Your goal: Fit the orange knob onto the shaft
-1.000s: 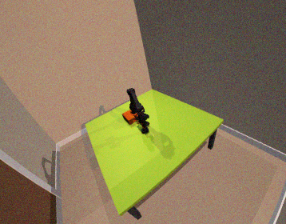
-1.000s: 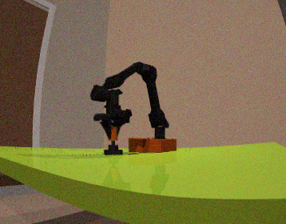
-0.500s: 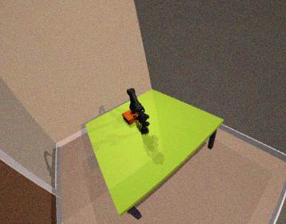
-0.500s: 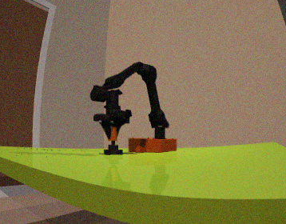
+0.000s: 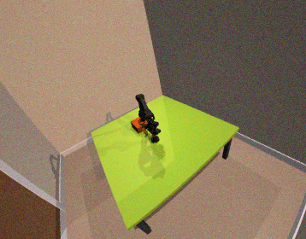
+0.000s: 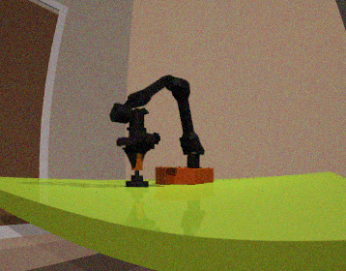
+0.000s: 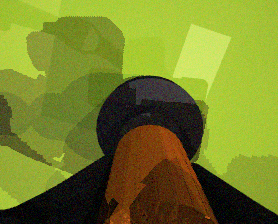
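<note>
The orange knob is upright between the fingers of my gripper, which is shut on it. The dark round pedestal stands on the table directly under the knob. In the exterior view a short piece of the dark shaft shows between the knob's lower end and the pedestal, so the knob is not down on the pedestal. The knob's lower end is at about the shaft's top; whether they touch I cannot tell. The knob hides the shaft in the wrist view, and the flat sides are not visible.
The arm's orange base stands on the green table, beyond the pedestal. Shadows of the arm and a bright light patch lie on the table around the pedestal in the wrist view.
</note>
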